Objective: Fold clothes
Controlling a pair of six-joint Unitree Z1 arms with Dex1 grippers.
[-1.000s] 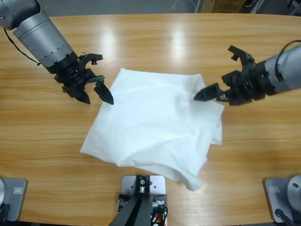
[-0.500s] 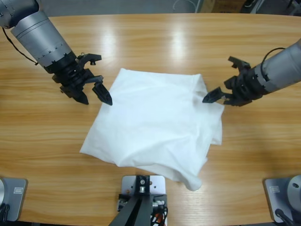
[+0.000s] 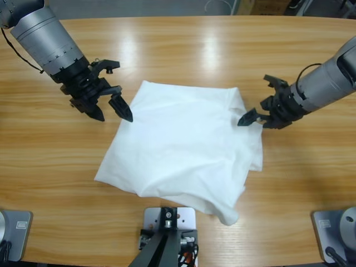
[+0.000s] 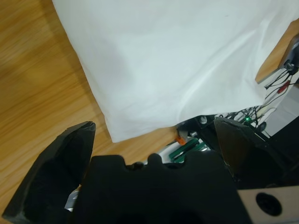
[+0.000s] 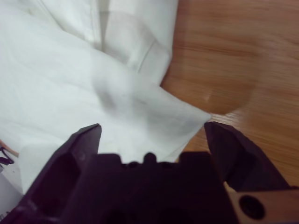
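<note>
The clothes are one white T-shirt (image 3: 183, 150), folded into a rough, crumpled square at the table's middle. My left gripper (image 3: 113, 115) stands open at the shirt's upper left edge, with nothing between its jaws. In the left wrist view the shirt (image 4: 177, 60) fills the space ahead of the left gripper (image 4: 154, 135). My right gripper (image 3: 255, 101) is open at the shirt's right edge, its lower jaw tip touching or just over the cloth. The right wrist view looks down on the right gripper (image 5: 152, 130) above a pointed corner of the shirt (image 5: 70, 84).
The long wooden table (image 3: 183, 50) shows bare wood behind the shirt and at both sides. A loose fold of the shirt hangs toward the front edge, near the rig. Wires and rig parts (image 4: 275, 88) show past the table edge in the left wrist view.
The right arm has come down, its gripper now low at the shirt's right edge. The left gripper has shifted very slightly. The shirt lies as before.
</note>
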